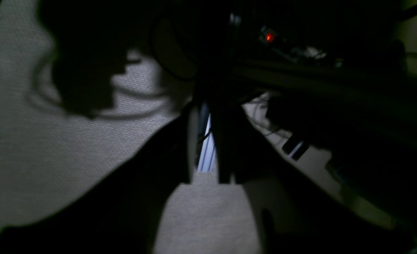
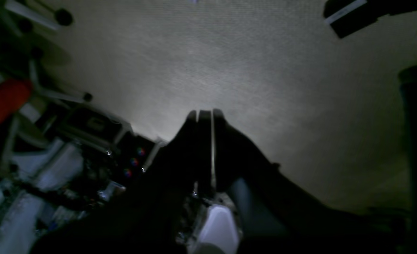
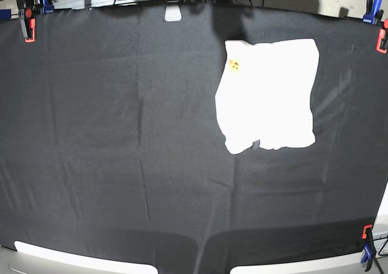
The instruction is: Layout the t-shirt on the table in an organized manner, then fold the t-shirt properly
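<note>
The t-shirt (image 3: 267,95) is seen folded into a rough white rectangle (a small orange mark shows near its upper-left corner), lying flat on the table (image 3: 109,153) toward the far right part of the base view. Red-and-blue clamps (image 3: 27,25) are fixed at the corners. The right gripper (image 2: 205,114) is clenched on nothing, above pale carpet (image 2: 247,63). The left gripper (image 1: 208,176) is dark; it is nearly closed and empty.
</note>
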Tool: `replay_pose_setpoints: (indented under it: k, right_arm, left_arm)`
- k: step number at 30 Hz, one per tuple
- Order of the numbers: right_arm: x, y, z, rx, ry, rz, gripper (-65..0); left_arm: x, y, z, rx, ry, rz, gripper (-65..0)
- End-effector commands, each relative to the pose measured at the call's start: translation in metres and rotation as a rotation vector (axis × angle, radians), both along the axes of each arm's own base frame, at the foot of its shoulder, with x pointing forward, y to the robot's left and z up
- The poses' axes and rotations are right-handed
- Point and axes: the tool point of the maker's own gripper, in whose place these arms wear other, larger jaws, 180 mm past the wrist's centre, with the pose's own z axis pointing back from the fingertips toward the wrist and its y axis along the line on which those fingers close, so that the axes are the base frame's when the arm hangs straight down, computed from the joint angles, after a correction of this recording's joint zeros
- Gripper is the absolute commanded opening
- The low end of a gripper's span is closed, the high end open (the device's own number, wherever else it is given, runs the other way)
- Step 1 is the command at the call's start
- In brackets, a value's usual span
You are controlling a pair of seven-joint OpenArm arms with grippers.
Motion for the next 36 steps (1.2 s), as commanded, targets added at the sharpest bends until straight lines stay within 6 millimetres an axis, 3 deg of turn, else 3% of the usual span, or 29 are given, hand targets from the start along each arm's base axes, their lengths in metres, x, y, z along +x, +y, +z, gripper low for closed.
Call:
replay_pose_setpoints:
  k: [1, 4, 7, 11, 16, 20, 27, 36]
  right_arm:
    - [0.0, -0.004, -0.002, -0.003, 0.014, 0.013, -65.0]
    - [0.016, 0.007, -0.013, 0.019, 0.006, 0.015, -55.4]
    - [0.049, 0.021, -0.027, 0.03, -0.089, -0.031, -47.8]
    - [0.096, 0.035, -0.043, 0.0, -0.257, -0.008, -46.7]
    - [0.136, 0.059, -0.05, 0.015, -0.399, -0.012, -46.7]
    - [0.149, 0.072, -0.05, 0.047, -0.464, -0.041, -46.8]
    - [0.15, 0.072, -0.05, 0.05, -0.467, -0.043, -46.8]
    - [0.152, 0.072, -0.049, 0.053, -0.478, -0.046, -46.8]
  left_arm:
    - [0.0, 0.004, 0.001, 0.001, -0.01, 0.01, -51.9]
    - [0.009, 0.002, -0.004, -0.009, -0.008, 0.024, -51.8]
    - [0.017, 0.0, -0.009, -0.014, -0.005, 0.038, -51.8]
    - [0.026, 0.005, -0.018, 0.036, 0.012, 0.064, -51.8]
    - [0.035, 0.0, -0.024, 0.064, 0.016, 0.086, -51.9]
    - [0.035, -0.006, -0.028, 0.113, 0.012, 0.12, -51.9]
    - [0.034, -0.032, -0.03, 0.076, 0.017, 0.136, -51.9]
    - [0.047, -0.036, -0.031, 0.081, 0.002, 0.097, -51.9]
